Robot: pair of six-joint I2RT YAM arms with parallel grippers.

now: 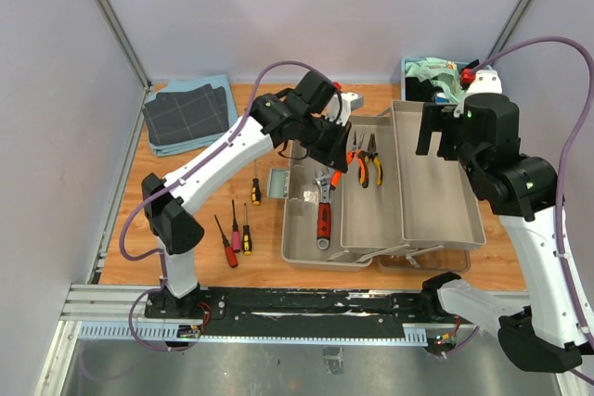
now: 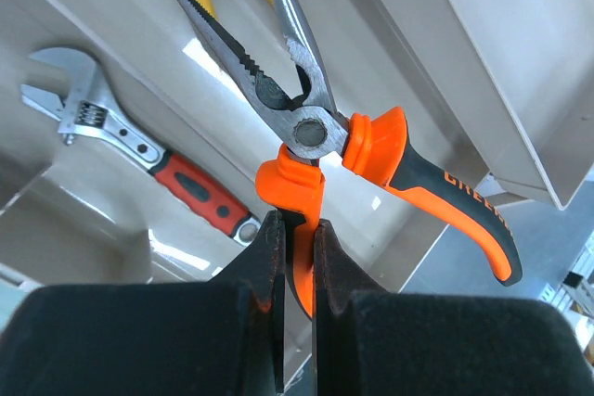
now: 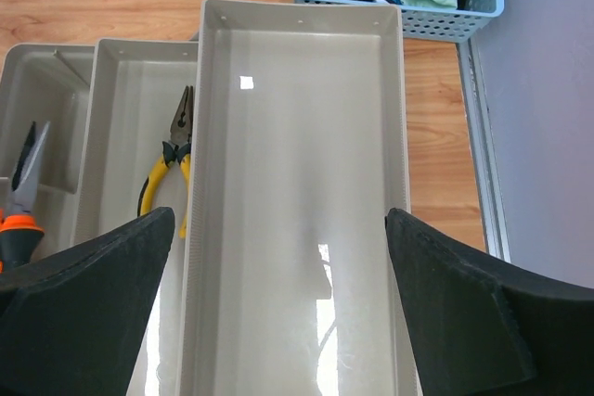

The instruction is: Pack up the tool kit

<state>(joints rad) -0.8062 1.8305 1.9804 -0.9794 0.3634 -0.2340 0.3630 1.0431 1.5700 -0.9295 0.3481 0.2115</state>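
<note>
The left gripper [image 2: 297, 234] pinches orange-handled long-nose pliers [image 2: 376, 150] over the grey-beige plastic toolbox [image 1: 432, 201] on the wooden table [image 1: 264, 249] between pale walls [image 1: 278, 6], while the right gripper [image 3: 278, 229] gapes empty.

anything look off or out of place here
Not much: the left gripper pinches the orange pliers by one handle only, so they hang splayed open over the toolbox. Screwdrivers lie outside it on the table.

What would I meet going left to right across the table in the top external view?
folded grid cloths → loose screwdrivers → red-handled wrench → orange-handled pliers → yellow-handled pliers → right-hand tray. The blue basket is left out because it overlaps the tray.
</note>
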